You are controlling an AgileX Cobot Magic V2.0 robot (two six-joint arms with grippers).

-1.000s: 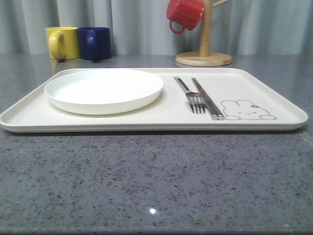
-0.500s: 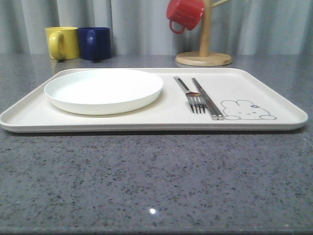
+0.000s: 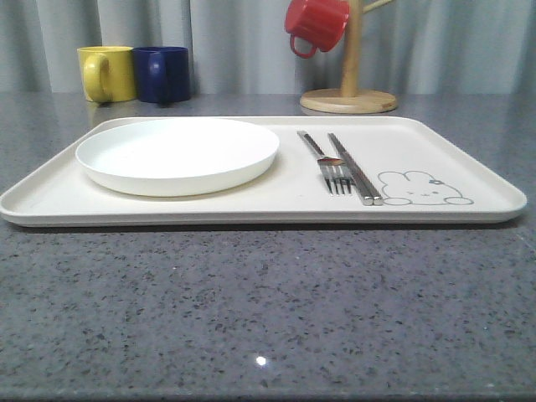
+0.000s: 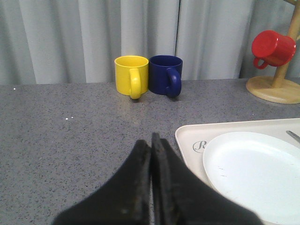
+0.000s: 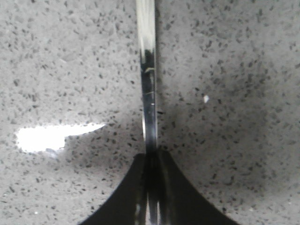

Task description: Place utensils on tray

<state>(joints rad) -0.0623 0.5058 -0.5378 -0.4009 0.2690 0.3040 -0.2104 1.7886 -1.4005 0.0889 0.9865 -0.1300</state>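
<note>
The cream tray (image 3: 251, 205) lies across the middle of the grey table, with a rabbit drawing at its front right. On it, to the right of a white plate (image 3: 177, 153), a fork (image 3: 331, 167) and a pair of metal chopsticks (image 3: 356, 172) lie side by side. My right gripper (image 5: 150, 154) is shut on the slim shiny handle of a utensil (image 5: 147, 70) over the speckled tabletop; the utensil's far end is out of view. My left gripper (image 4: 151, 138) is shut with nothing in it, over the table just beside the tray's (image 4: 187, 138) left edge.
A yellow mug (image 3: 107, 73) and a dark blue mug (image 3: 163, 74) stand at the back left. A red mug (image 3: 316, 23) hangs on a wooden mug tree (image 3: 349, 99) at the back, behind the tray. A grey curtain closes the back.
</note>
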